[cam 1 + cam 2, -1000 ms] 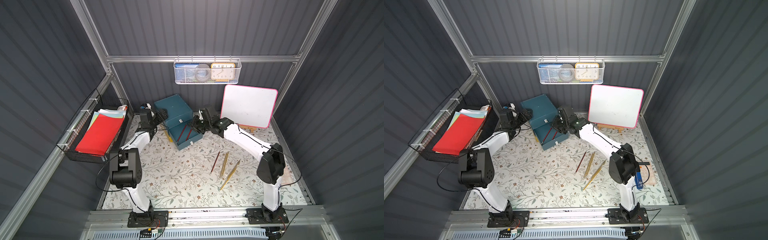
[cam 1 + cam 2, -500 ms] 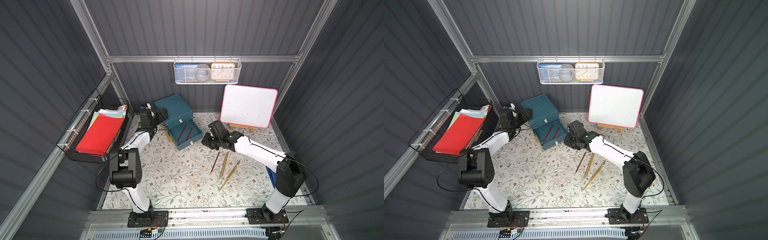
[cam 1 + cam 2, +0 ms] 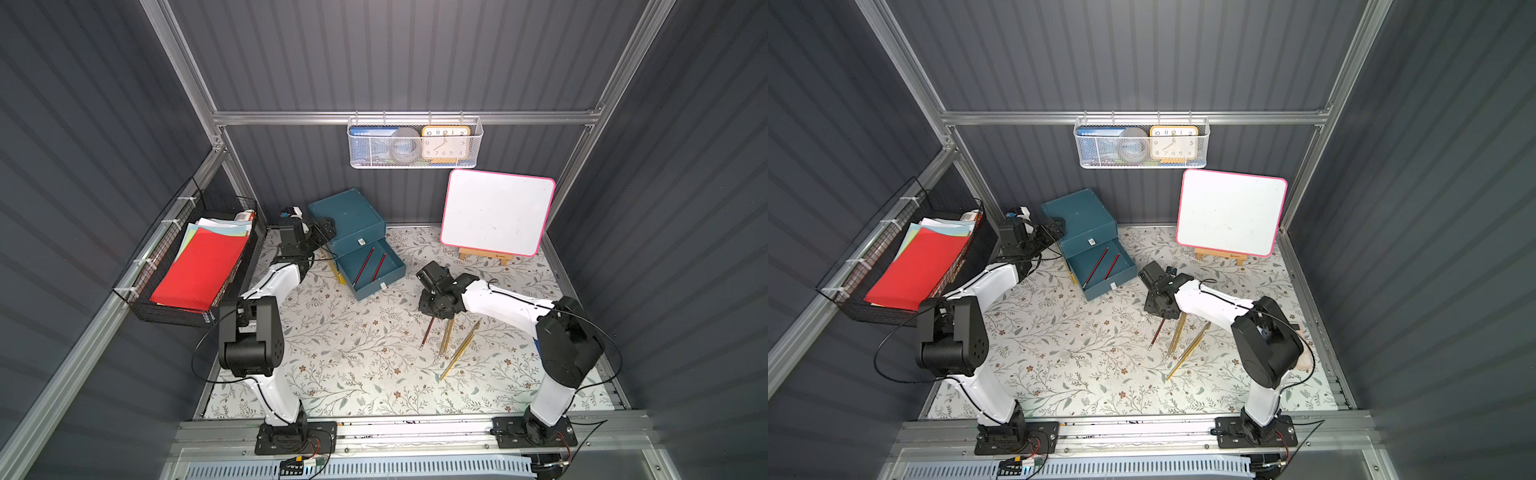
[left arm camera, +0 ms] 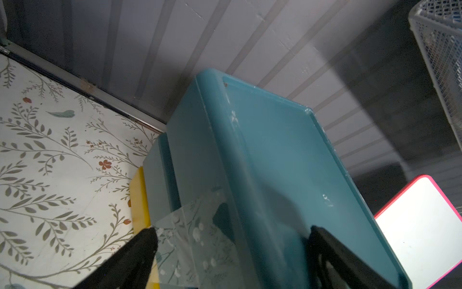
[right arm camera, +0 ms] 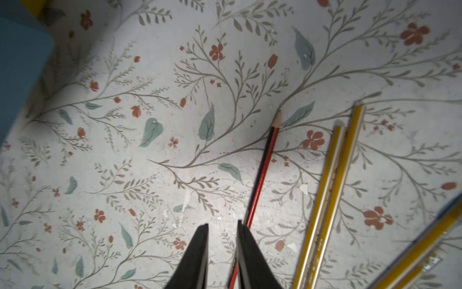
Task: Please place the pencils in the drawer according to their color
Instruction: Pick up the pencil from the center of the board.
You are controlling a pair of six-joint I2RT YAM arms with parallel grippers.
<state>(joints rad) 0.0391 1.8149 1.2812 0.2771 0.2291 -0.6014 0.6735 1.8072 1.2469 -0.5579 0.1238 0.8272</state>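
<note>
In my right wrist view the red pencil [image 5: 265, 160] runs under one finger of my right gripper [image 5: 222, 225] and off the frame's edge. The yellow pencils [image 5: 332, 187] are cut off too. In both top views my wrist hides that gripper's fingers and the pencil ends beneath it. My left gripper [image 4: 230, 235] is cropped, and I cannot tell whether it touches the box [image 4: 275, 162].

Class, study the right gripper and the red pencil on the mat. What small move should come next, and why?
Probably nudge the right gripper sideways until it straddles the red pencil: the jaws stand open and empty, and the pencil crosses beneath one finger rather than between them.
</note>
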